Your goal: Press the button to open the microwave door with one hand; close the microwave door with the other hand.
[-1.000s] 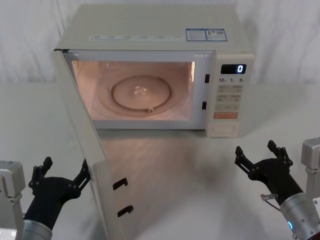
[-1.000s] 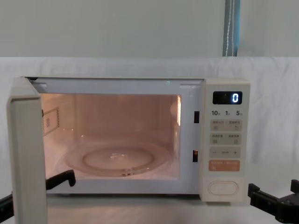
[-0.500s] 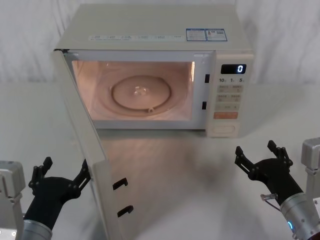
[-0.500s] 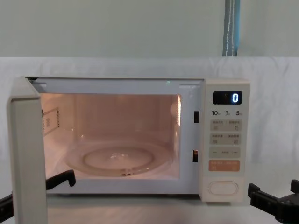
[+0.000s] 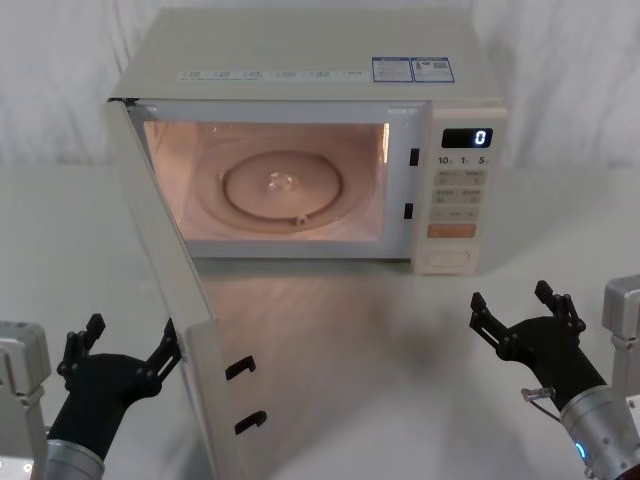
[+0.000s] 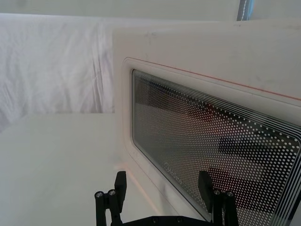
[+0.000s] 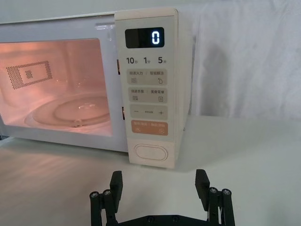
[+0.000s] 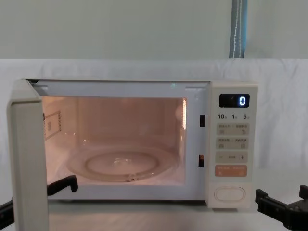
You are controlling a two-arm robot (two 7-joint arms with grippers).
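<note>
- While the microwave door (image 5: 165, 300) stands swung wide open on its left hinge, its free edge juts out toward the robot, w/ two black latch hooks showing on that edge.
- Door is cream; in the left wrist view its outer face (image 6: 197, 94) shows a raised frame and a dark dotted glass window w/ rounded corners.
- Cavity is lit warm pink-orange; glass turntable (image 5: 284, 186) lies inside.
- Control panel (image 5: 461, 190) sits on the microwave's right side, display reads "0".
- The button (image 5: 450, 258) is a wide cream oval at the panel's bottom, just under the orange key (image 5: 451, 230); unmarked, nothing touching it.
- Left gripper (image 5: 122, 348) is low at the worktop's (image 5: 380, 340) near left, pointing fwd, just beside the door's outer face near its free edge; jaws spread wide, holding nothing. One fingertip looks very close to the door; can't tell if touching.
- Right gripper (image 5: 522, 305) hovers near right, in front of the panel and well apart from it, jaws wide open and empty, aimed at the button (image 7: 150, 153).
</note>
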